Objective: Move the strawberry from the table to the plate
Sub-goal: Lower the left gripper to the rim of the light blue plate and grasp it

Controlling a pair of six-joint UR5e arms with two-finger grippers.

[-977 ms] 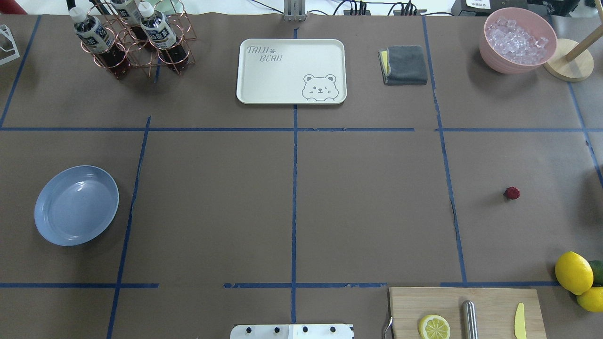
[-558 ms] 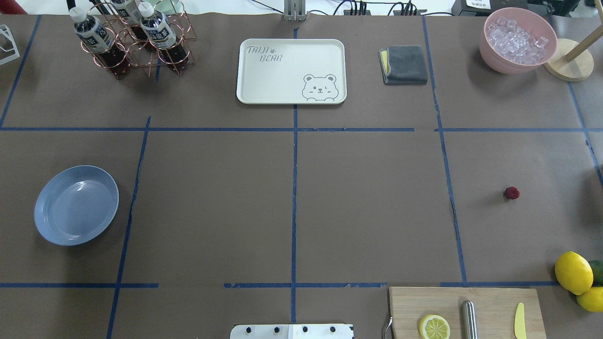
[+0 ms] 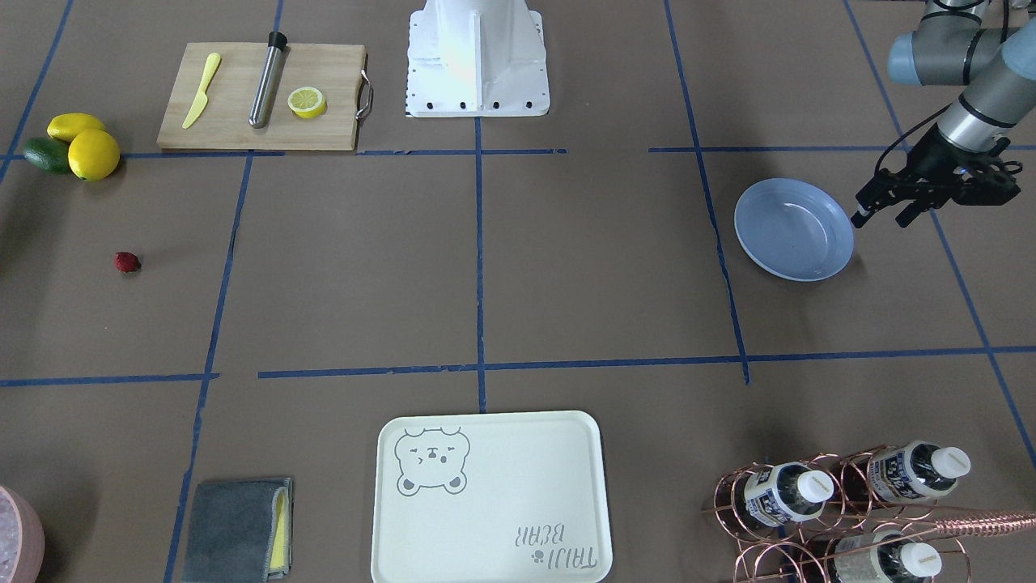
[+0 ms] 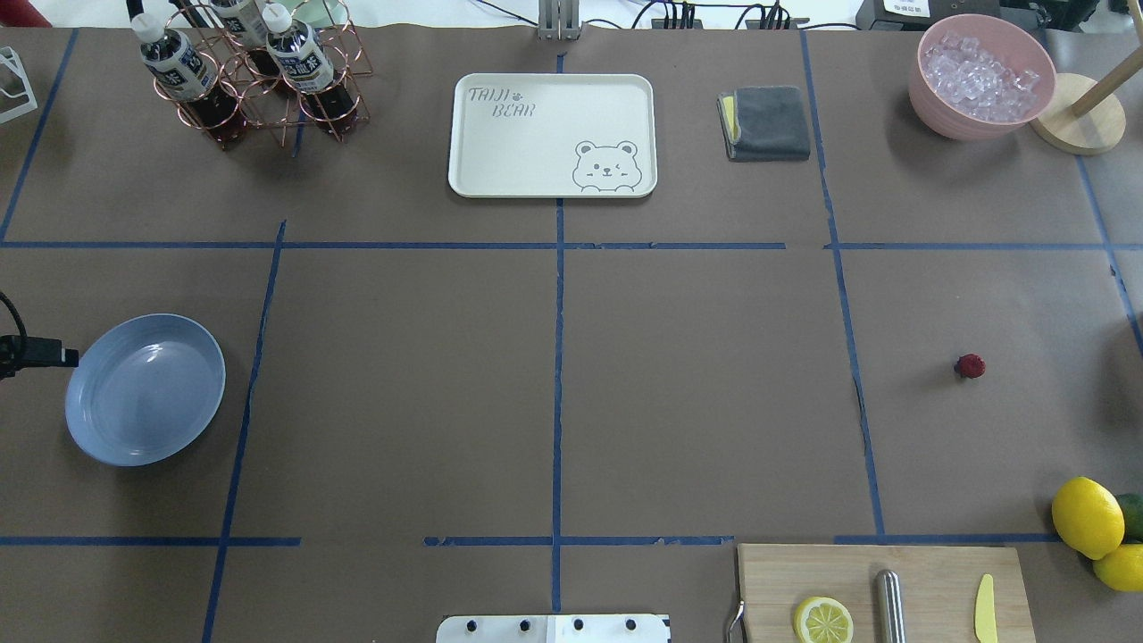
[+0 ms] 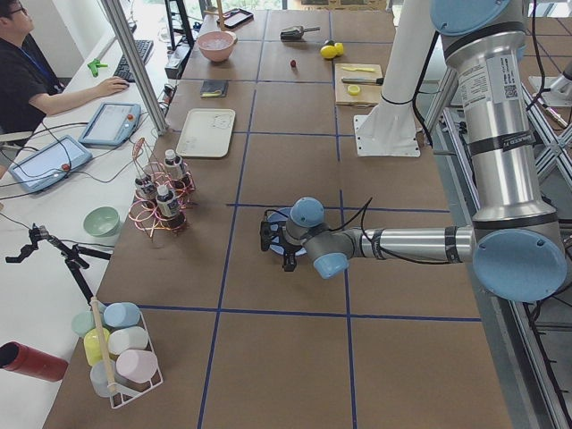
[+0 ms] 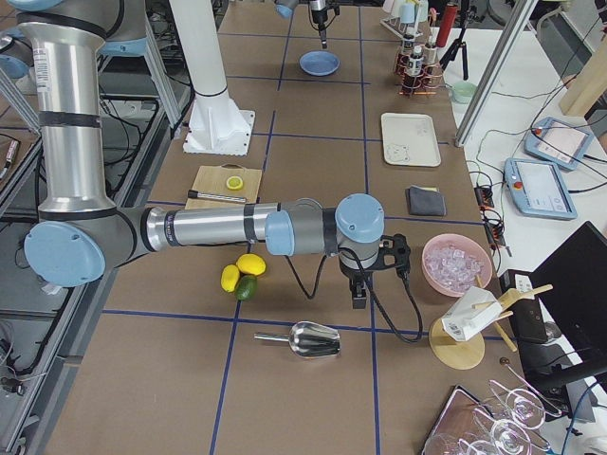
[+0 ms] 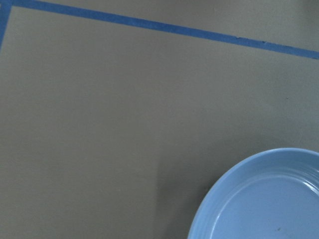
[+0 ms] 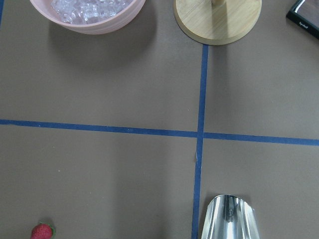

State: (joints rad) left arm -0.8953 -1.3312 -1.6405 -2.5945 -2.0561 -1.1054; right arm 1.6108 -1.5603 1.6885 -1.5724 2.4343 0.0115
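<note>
The left jaws stood parted and empty, just beside the outer rim of the light-blue plate [image 3: 793, 231], above the table [image 3: 566, 267]. From there the strawberry [image 4: 970, 365] lay a long way off, beyond the plate and clear across the table, alone on the brown paper. It was much nearer the right jaws, which hung over the table on the berry's outer side. That wrist's camera caught it only in the lower left corner, off to one side and not between them. The right jaws were wide open. A steel scoop [image 8: 232, 216] lay near them, and farther on sat a pink bowl [image 8: 87, 12] of ice.
</note>
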